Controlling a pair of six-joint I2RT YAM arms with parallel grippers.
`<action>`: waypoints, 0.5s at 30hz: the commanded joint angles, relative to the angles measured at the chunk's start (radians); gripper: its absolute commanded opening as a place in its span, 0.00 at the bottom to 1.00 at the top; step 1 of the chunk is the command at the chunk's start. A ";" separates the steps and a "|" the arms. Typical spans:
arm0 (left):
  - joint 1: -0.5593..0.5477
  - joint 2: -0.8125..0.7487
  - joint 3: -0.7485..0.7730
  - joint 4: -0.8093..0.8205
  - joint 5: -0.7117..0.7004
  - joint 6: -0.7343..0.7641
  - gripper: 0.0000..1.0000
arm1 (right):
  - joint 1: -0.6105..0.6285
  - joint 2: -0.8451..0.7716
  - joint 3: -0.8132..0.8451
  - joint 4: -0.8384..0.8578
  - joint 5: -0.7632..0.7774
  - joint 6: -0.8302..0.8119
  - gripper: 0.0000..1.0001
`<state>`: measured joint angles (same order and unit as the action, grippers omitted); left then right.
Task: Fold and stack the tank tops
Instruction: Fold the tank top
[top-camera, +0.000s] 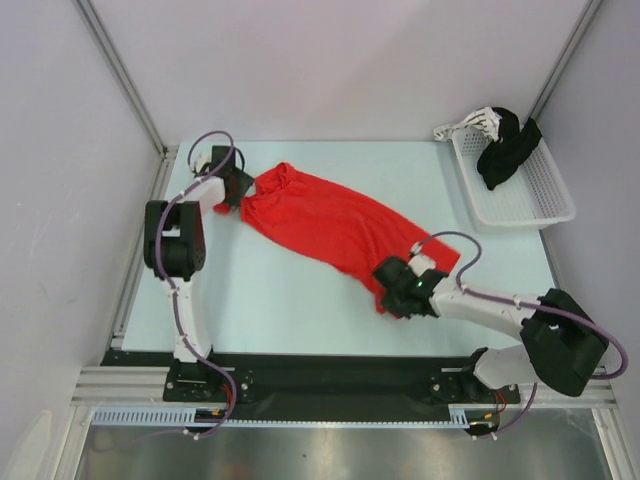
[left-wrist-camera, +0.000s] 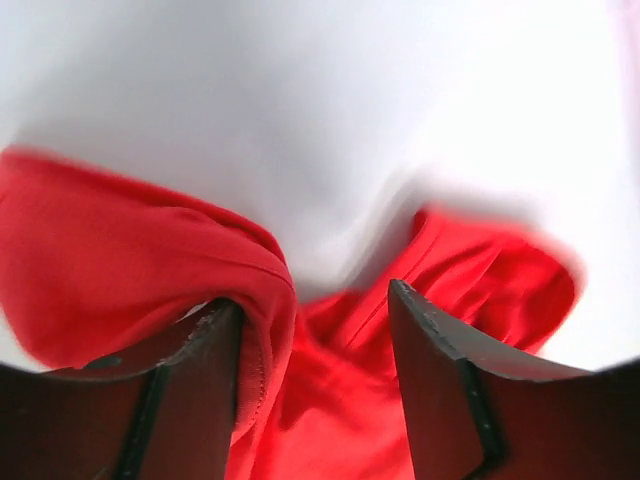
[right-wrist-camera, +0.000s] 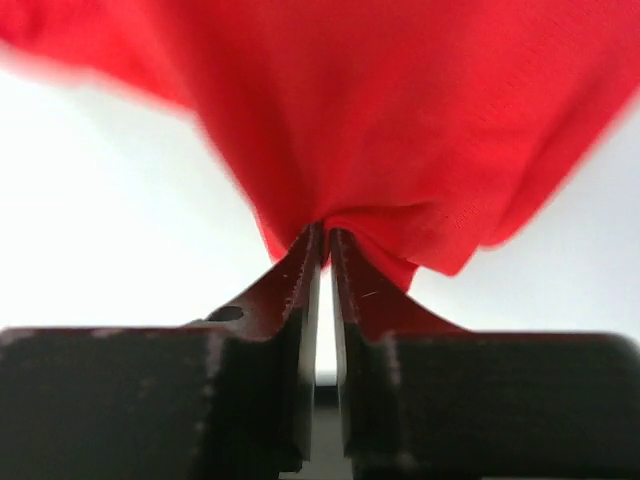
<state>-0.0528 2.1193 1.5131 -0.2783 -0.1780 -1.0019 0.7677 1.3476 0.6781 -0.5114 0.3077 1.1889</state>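
Far to the left of the white mesh basket (top-camera: 545, 208), the left hand (top-camera: 232, 186) sat at the far end of the red tank top (top-camera: 330, 225). Its fingers were spread, with a fold of red cloth draped over one finger (left-wrist-camera: 215, 350) and more bunched between them. The tank top lay stretched aslant on the desk (top-camera: 290, 310), left of the basket. At its near end, closer to the basket, the right hand (top-camera: 400, 290) was pressed together, pinching a gathered edge of the fabric. In the basket lay a black garment (top-camera: 508, 150), with a white cloth (top-camera: 470, 125) at its far left corner.
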 joint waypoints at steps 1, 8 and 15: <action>-0.024 0.204 0.302 -0.050 0.055 0.029 0.61 | 0.240 -0.059 0.047 -0.084 0.028 0.161 0.15; -0.055 0.456 0.765 -0.164 0.150 0.011 0.81 | 0.397 0.001 0.230 -0.194 0.195 0.034 0.76; -0.007 0.271 0.569 -0.194 0.127 0.117 1.00 | 0.127 -0.094 0.247 -0.079 0.058 -0.371 0.73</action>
<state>-0.1017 2.5126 2.1475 -0.3679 -0.0559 -0.9443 1.0325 1.3018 0.8997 -0.6201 0.3992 1.0264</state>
